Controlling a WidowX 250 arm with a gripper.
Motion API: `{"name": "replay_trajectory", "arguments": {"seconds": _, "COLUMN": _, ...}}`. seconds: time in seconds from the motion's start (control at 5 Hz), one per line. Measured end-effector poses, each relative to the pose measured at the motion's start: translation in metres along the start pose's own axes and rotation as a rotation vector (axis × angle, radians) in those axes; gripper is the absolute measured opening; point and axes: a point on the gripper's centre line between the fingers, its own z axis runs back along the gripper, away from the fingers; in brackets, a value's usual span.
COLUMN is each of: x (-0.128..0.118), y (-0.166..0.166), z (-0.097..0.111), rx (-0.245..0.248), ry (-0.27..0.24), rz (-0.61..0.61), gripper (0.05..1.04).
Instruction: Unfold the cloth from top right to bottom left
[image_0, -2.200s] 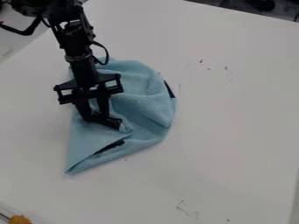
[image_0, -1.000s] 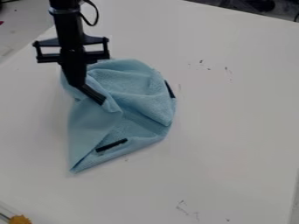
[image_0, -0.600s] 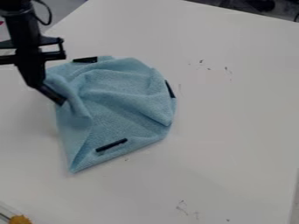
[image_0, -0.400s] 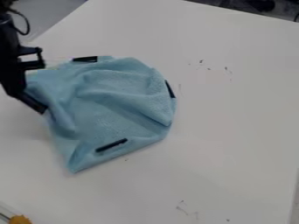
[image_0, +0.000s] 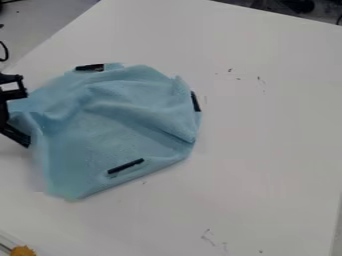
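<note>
At the left edge of the view is the black gripper (image_0: 21, 139), shut on the left part of the blue cloth (image_0: 113, 125), which it holds pulled out to the left. The cloth lies spread over the left half of the white table, with folds running through its upper and right parts. Black strips show on it at the top, at the right edge and near the bottom. Its lower left corner is blunt and lies near the table's left side.
The white table (image_0: 254, 165) bears small dark marks at the upper right and near the bottom. An orange object (image_0: 23, 251) is at the lower left corner. Dark items stand beyond the table's top right edge.
The gripper has moved left, first up and then slightly down, drawing the cloth's left part with it. The cloth is wider, its top black strip has come into sight and its lower left tip has opened out.
</note>
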Motion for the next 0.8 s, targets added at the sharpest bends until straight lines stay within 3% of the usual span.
{"name": "replay_trajectory", "arguments": {"seconds": 0.4, "x": 0.01, "y": 0.025, "z": -0.005, "rx": 0.016, "ry": 0.045, "rz": -0.051, "gripper": 0.054}}
{"name": "replay_trajectory", "arguments": {"seconds": 0.6, "x": 0.021, "y": 0.035, "z": -0.008, "rx": 0.049, "ry": 0.068, "rz": -0.144, "gripper": 0.054}}
{"name": "replay_trajectory", "arguments": {"seconds": 0.8, "x": 0.037, "y": 0.038, "z": -0.015, "rx": 0.054, "ry": 0.026, "rz": -0.27, "gripper": 0.068}}
